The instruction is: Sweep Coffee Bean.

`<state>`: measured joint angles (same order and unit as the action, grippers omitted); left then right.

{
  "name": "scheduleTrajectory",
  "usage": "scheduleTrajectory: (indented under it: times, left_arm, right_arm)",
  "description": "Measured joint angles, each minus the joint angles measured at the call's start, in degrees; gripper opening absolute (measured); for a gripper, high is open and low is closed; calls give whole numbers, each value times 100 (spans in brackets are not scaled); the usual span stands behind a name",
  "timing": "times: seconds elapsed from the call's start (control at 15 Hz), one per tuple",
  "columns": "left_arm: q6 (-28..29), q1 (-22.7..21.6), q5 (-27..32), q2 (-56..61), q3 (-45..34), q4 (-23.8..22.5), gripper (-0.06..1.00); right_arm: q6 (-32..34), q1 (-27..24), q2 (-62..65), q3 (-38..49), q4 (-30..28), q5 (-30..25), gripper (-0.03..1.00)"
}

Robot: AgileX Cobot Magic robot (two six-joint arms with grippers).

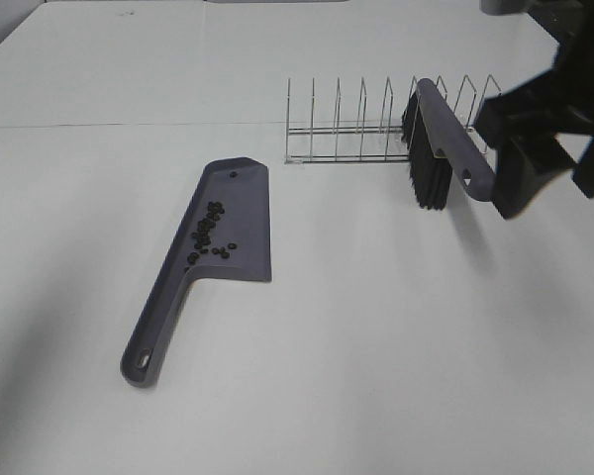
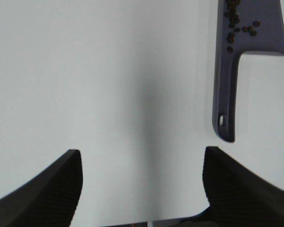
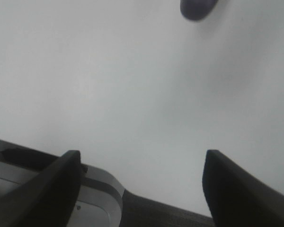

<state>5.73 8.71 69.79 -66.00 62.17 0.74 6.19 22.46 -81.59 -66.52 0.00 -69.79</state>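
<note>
Several coffee beans [image 1: 207, 231] lie in a cluster on the purple-grey dustpan [image 1: 240, 213], which rests flat on the white table with its handle toward the front left. In the left wrist view the beans [image 2: 235, 22] and the dustpan handle [image 2: 224, 94] lie ahead of my left gripper [image 2: 142, 189], which is open, empty and apart from them. The brush [image 1: 445, 139], black bristles down, leans against the wire rack [image 1: 361, 124]. My right gripper [image 1: 559, 170] hovers just right of the brush handle, open and empty. Its wrist view catches only the handle's tip [image 3: 197, 8].
The wire rack stands at the back centre-right of the white table [image 1: 376, 346]. A seam between table panels [image 1: 129, 125] runs across the back. The left arm is outside the exterior high view.
</note>
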Motion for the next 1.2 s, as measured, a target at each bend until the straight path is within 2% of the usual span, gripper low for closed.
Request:
scheduleTrajectory:
  times: [0.13, 0.2, 0.27, 0.47, 0.67, 0.93, 1.07, 1.13, 1.2]
  left_arm:
    - [-11, 0, 6, 974, -768, 0, 67]
    - [-40, 0, 11, 2040, -1346, 0, 67]
    - [-86, 0, 17, 2624, -1604, 17, 67]
    - [-304, 0, 23, 3942, -2091, 92, 67]
    - [-722, 0, 29, 5191, -2550, 447, 67]
    - [-1180, 0, -178, 5930, -3048, 1020, 67]
    - [-1261, 0, -401, 5982, -3140, 1112, 67]
    - [-1278, 0, -796, 5987, -3289, 1129, 67]
    - [-1278, 0, -877, 5987, -3335, 1140, 67]
  right_arm:
    - [69, 0, 837, 940, 69, 0, 63]
    - [92, 0, 1650, 1702, 115, 52, 63]
    - [92, 0, 2040, 2045, 120, 103, 63]
    - [40, 0, 3186, 2796, 120, 286, 63]
    - [-86, 0, 4859, 3403, 120, 418, 63]
    - [-418, 0, 6675, 3570, 0, 533, 63]
    - [-756, 0, 7426, 3627, 0, 647, 63]
    - [-945, 0, 7775, 3753, 34, 796, 63]
    - [-1003, 0, 7781, 3776, 92, 814, 63]
